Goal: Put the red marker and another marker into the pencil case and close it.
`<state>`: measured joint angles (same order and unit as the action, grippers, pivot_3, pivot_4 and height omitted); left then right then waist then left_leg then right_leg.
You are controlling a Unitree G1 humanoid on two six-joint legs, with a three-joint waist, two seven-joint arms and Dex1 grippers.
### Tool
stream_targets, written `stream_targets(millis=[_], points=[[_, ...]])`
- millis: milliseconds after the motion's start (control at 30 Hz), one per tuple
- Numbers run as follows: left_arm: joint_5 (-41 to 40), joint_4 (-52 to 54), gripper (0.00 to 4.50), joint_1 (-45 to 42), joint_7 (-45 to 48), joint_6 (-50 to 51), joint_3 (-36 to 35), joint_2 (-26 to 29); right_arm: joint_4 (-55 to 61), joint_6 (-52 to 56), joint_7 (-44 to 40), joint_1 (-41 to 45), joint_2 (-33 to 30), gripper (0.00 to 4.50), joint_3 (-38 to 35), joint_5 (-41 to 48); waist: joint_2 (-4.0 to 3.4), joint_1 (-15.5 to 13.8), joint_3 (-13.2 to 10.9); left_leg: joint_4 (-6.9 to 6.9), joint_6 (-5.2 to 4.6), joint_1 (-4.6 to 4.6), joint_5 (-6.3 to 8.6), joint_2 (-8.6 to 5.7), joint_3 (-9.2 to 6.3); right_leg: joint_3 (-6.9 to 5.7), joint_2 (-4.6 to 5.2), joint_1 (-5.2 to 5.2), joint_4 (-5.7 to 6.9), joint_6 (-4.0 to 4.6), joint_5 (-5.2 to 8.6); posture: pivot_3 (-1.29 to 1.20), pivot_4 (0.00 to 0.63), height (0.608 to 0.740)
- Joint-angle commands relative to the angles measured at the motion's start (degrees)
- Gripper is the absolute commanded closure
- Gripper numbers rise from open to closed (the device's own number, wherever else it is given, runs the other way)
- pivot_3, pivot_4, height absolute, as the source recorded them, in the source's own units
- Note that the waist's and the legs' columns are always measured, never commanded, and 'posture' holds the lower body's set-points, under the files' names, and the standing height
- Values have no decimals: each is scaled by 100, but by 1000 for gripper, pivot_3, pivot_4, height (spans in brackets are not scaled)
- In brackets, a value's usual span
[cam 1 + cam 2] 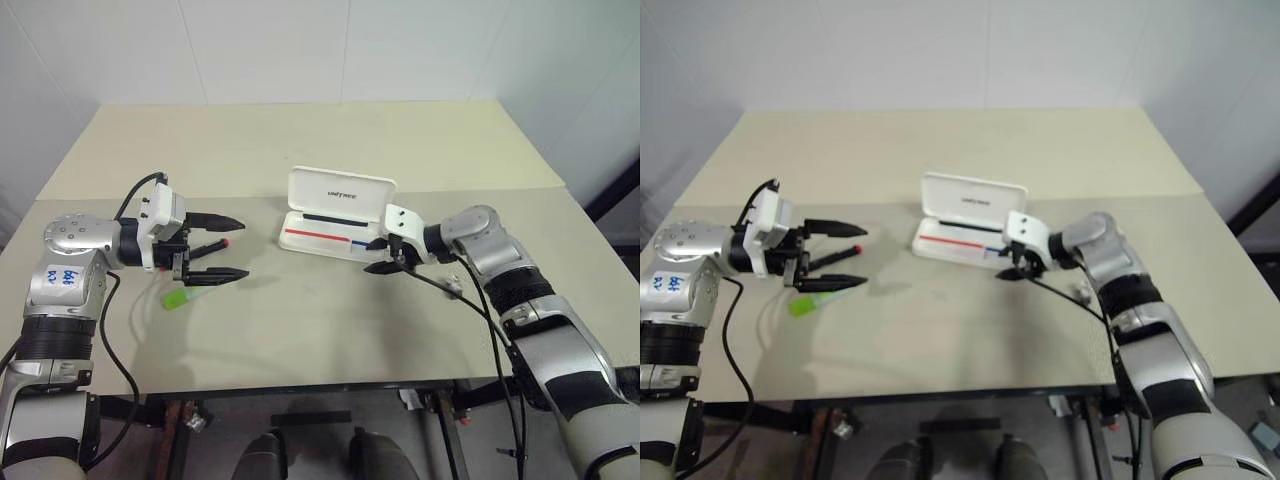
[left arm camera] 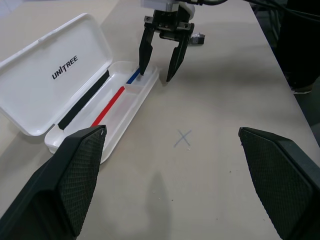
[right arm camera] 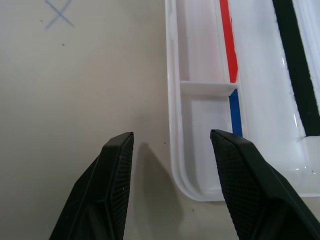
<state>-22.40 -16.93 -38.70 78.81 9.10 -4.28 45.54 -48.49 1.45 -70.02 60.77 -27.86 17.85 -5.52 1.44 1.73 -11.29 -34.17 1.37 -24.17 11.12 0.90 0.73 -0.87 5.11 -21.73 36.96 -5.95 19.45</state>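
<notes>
- Two markers on bench near left gripper: red marker between its wide-open, empty fingers, lime-green marker just below them; long axes roughly in line with fingers.
- Right gripper partly open, empty, straddling near wall of open pencil case; left arm nearer both markers.
- Lid lettering: "UNITREE".

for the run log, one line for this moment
pencil case: open, no markers inside | red marker, green marker: on table | left gripper: open | right gripper: open, straddling case rim
</notes>
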Motion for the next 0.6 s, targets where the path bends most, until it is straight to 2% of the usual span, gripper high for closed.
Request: stream_targets(millis=[33, 100, 167, 233, 367, 400, 600], points=[[-55, 179, 0, 14, -75, -74, -140, 29, -432, -261, 145, 308, 127, 1933, 54, -231, 0, 3, 0, 0, 0, 0, 0, 0, 0, 1, 0, 0, 0, 0, 0, 0, 150, 740], [-72, 239, 0, 32, -105, -65, -144, 19, -731, -409, 207, 429, 157, 1933, 154, -459, 0, 3, 0, 0, 1, 0, 0, 0, 1, 2, 1, -1, 0, 0, 0, 0, 150, 740], [-82, 275, 0, 34, -127, -67, -147, 13, -961, -563, 257, 529, 170, 2311, 251, -654, 0, 6, 0, 0, 1, 0, 0, 0, 2, 3, 1, -1, 1, 0, 0, 0, 150, 740], [-95, 291, 0, 27, -149, -68, -168, 25, -1111, -673, 287, 623, 219, 2857, 281, -727, 0, 4, 0, -3, 1, 1, 0, 0, 2, 3, 1, -1, 6, 0, 0, 0, 150, 740], [-108, 286, 0, 58, -165, -74, -227, 89, -1218, -843, 232, 719, 290, 4279, 250, -797, 0, 6, 0, -11, 2, 4, -2, 0, 0, 3, 1, 0, 20, 0, -1, 0, 150, 740], [-102, 278, 0, 74, -173, -85, -245, 104, -1220, -854, 217, 728, 299, 4494, 234, -799, 0, 8, 0, -15, 2, 5, -2, 0, 0, 3, 1, 1, 26, 0, -1, 0, 150, 740], [-89, 317, 0, 105, -211, -98, -258, 86, -1033, -822, -60, 710, 244, 4494, 225, -800, 0, 5, 0, -23, 3, 8, -3, 2, -3, 4, 2, 0, 41, 1, -1, 0, 150, 740]])
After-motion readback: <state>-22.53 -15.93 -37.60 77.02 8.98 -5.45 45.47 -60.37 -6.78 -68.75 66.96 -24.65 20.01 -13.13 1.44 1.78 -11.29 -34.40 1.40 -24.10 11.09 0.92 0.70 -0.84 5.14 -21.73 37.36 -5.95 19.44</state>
